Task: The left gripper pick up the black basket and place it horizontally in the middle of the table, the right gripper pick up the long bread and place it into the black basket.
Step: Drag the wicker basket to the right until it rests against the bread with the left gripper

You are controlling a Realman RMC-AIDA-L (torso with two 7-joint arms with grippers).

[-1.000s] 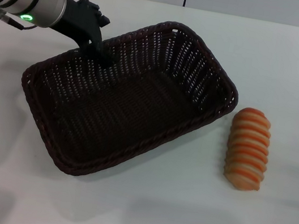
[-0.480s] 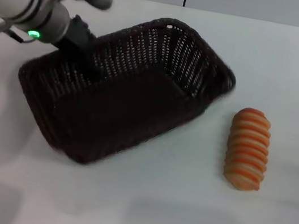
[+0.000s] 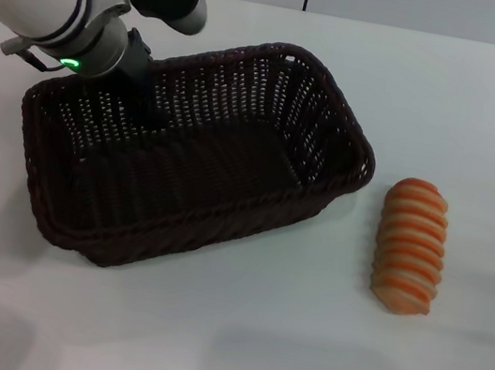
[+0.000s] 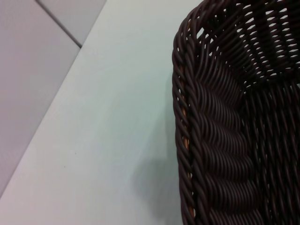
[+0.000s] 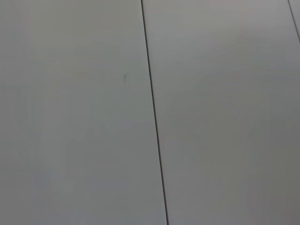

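Note:
The black basket (image 3: 192, 176) lies on the white table (image 3: 294, 364), left of centre, its long side slightly slanted. My left gripper (image 3: 151, 110) is open at the basket's far rim near its left end. The left wrist view shows the basket's braided rim and corner (image 4: 211, 140) close up. The long bread (image 3: 410, 246), orange-brown with pale stripes, lies on the table to the right of the basket, apart from it. My right gripper is out of view; the right wrist view shows only a plain grey surface with a dark seam.
The table's far edge (image 3: 397, 28) runs along the top of the head view, with a grey wall behind. Bare tabletop lies in front of the basket and around the bread.
My left gripper has turned the basket clockwise and pulled it left, so it lies closer to horizontal. The gap between basket and bread has widened. The bread has not moved.

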